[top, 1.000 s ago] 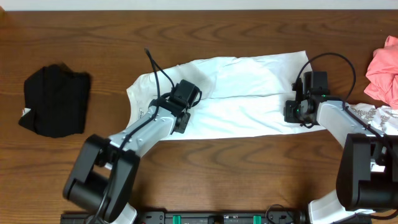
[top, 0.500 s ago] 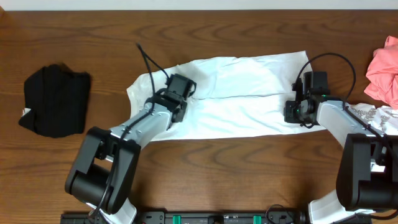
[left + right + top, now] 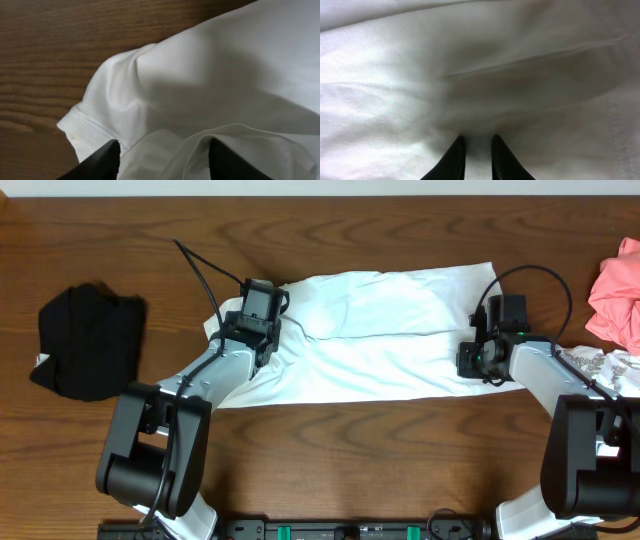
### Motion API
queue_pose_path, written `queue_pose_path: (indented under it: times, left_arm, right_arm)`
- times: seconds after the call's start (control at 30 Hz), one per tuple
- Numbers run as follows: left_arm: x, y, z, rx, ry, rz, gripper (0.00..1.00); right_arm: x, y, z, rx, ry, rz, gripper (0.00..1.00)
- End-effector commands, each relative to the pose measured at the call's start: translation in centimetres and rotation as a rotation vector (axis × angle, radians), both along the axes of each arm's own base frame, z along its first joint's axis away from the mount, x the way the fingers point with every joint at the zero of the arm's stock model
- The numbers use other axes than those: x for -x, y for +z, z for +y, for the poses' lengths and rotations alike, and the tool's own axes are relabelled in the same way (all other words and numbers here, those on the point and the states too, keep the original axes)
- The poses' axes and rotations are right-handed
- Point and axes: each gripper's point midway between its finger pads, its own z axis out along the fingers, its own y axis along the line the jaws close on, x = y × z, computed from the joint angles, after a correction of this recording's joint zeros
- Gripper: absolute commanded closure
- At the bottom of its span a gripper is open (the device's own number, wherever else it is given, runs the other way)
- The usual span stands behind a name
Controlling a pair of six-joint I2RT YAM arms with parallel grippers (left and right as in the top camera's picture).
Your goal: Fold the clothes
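Observation:
The white T-shirt [image 3: 380, 330] lies folded into a long band across the middle of the table. My left gripper [image 3: 250, 338] is over its left end, near the sleeve hem [image 3: 82, 127]. Its jaws stand open; a loose fold of the shirt [image 3: 200, 145] lies between the fingers [image 3: 107, 160] without being pinched. My right gripper [image 3: 475, 360] is at the shirt's right end. In the right wrist view that gripper [image 3: 476, 150] is slightly open over the white cloth [image 3: 470, 75]. No print shows on the shirt.
A black garment [image 3: 90, 340] lies bunched at the far left. A pink garment [image 3: 620, 290] sits at the right edge, with a grey-patterned white piece [image 3: 600, 365] below it, beside the right arm. Bare wood surrounds the shirt.
My left gripper has travelled up and to the left along the shirt, from the lower to the upper part of its left end, and its jaws have spread apart. The right gripper has stayed put.

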Motion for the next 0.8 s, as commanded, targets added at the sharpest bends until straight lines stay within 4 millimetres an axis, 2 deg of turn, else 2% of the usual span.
queue_pose_path:
  times: [0.0, 0.13, 0.37, 0.43, 0.57, 0.7, 0.77]
  left_arm:
    - [0.6, -0.9, 0.6, -0.019, 0.019, 0.033, 0.41]
    - [2.4, -0.4, 1.2, -0.045, 0.019, 0.113, 0.41]
    - [4.3, 4.2, 1.6, -0.018, 0.034, 0.089, 0.43]
    - [4.6, 4.4, 1.2, 0.01, 0.018, 0.097, 0.5]
    - [5.0, 3.1, -0.5, 0.091, -0.032, 0.141, 0.56]
    - [5.7, 0.8, -1.4, 0.127, -0.058, 0.217, 0.72]
    - [6.1, -0.2, -1.8, 0.141, -0.068, 0.254, 0.75]
  right_arm:
    - [0.7, -0.6, 0.4, -0.001, 0.022, 0.033, 0.83]
    - [0.8, -0.6, 0.4, -0.001, 0.022, 0.034, 0.83]
    - [0.7, -0.6, 0.4, -0.001, 0.022, 0.032, 0.83]
    - [0.7, -0.6, 0.4, -0.001, 0.022, 0.032, 0.83]
    - [0.7, -0.6, 0.4, 0.0, 0.022, 0.03, 0.83]
    - [0.7, -0.6, 0.4, -0.001, 0.022, 0.031, 0.83]
    - [0.7, -0.6, 0.4, -0.001, 0.022, 0.032, 0.83]
